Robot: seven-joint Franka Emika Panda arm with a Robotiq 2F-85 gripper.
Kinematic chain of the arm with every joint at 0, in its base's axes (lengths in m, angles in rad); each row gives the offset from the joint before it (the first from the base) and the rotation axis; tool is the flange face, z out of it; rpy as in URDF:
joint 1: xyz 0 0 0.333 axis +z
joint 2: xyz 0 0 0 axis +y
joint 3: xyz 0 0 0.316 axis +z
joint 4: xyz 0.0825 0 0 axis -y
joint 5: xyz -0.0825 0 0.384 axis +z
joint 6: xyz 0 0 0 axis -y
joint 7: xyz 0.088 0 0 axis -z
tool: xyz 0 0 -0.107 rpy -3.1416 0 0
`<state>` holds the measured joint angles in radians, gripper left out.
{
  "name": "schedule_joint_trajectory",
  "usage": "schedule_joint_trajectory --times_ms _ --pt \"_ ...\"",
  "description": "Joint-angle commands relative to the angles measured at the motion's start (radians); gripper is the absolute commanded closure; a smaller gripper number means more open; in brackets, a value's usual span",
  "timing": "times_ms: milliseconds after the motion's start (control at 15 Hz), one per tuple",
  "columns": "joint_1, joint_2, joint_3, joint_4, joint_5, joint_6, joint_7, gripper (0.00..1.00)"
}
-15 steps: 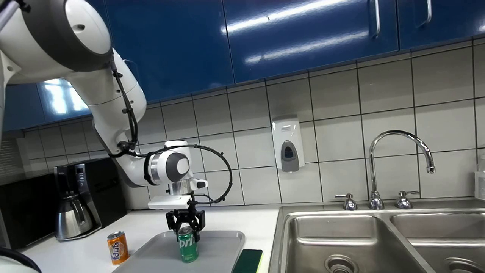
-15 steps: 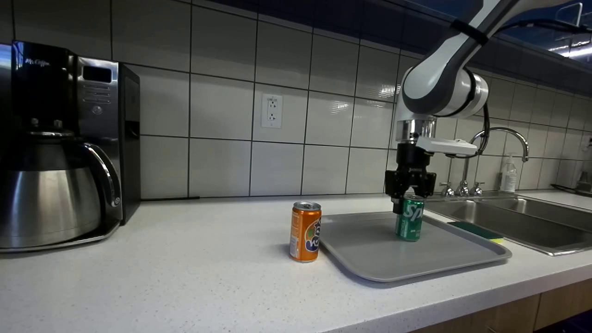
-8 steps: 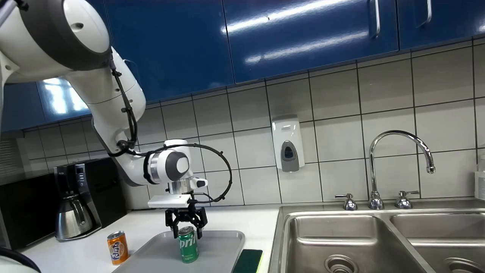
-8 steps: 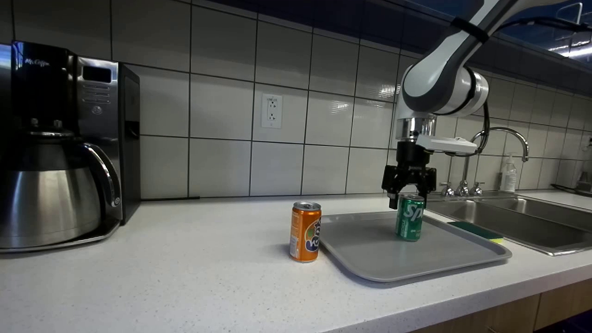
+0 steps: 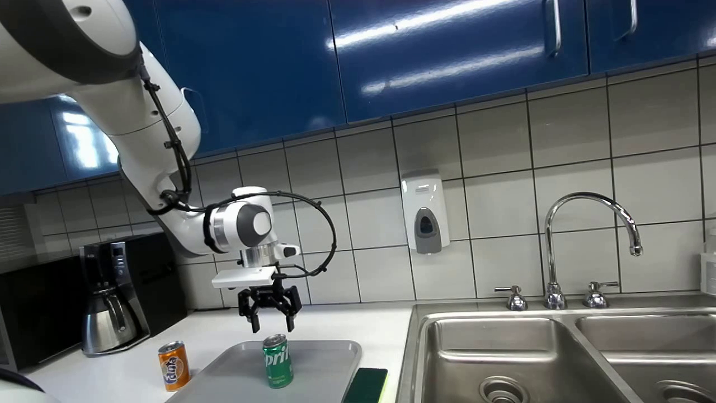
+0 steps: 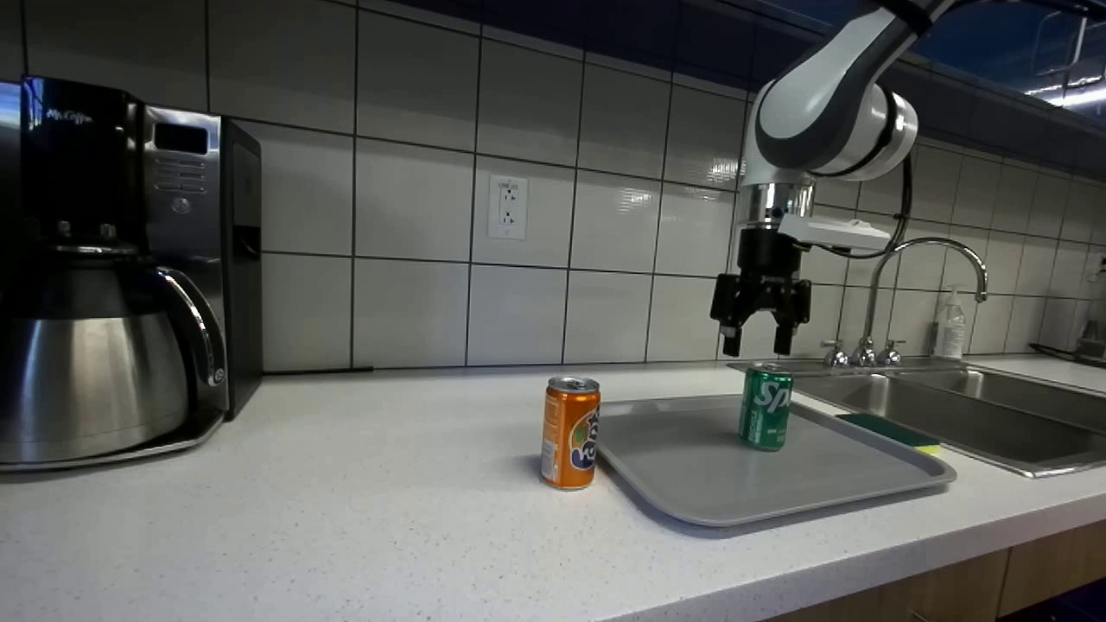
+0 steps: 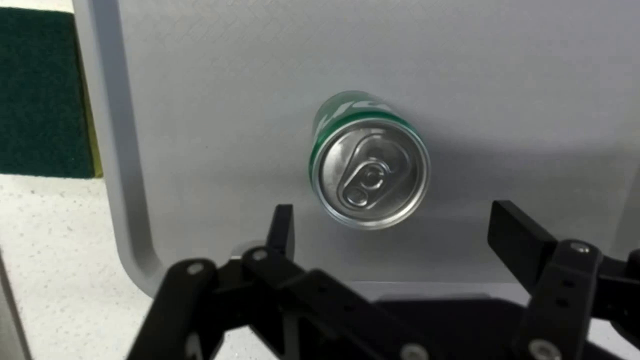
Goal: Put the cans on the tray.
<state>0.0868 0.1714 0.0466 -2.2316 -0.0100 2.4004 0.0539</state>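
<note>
In an exterior view, the bent arm (image 6: 812, 108), upper right, is being raised, its spread gripper (image 6: 758, 344) now clear above the green can (image 6: 765, 408) on the lower-right tray (image 6: 838, 475), the orange can (image 6: 570, 436) outside, lower centre.

The pale speckled counter (image 6: 346, 527) carries a flat grey tray (image 6: 821, 475), an orange can (image 6: 570, 436) upright just beside it, a dark green and yellow pad (image 7: 42, 95) between tray and steel sink (image 5: 492, 361), and, well apart from the tray, a coffee maker (image 6: 130, 294).
</note>
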Motion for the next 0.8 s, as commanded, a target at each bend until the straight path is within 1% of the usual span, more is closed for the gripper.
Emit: schedule_joint_trajectory --times_ms 0,200,467,733 --pt "0.009 -0.037 0.016 0.03 -0.031 -0.069 -0.02 0.0" --pt "0.014 -0.017 0.03 0.06 -0.012 -0.064 -0.04 0.0" --pt "0.024 0.015 0.045 0.114 -0.015 -0.062 -0.06 0.0" --pt "0.058 0.082 0.055 0.198 -0.033 -0.062 0.027 0.0"
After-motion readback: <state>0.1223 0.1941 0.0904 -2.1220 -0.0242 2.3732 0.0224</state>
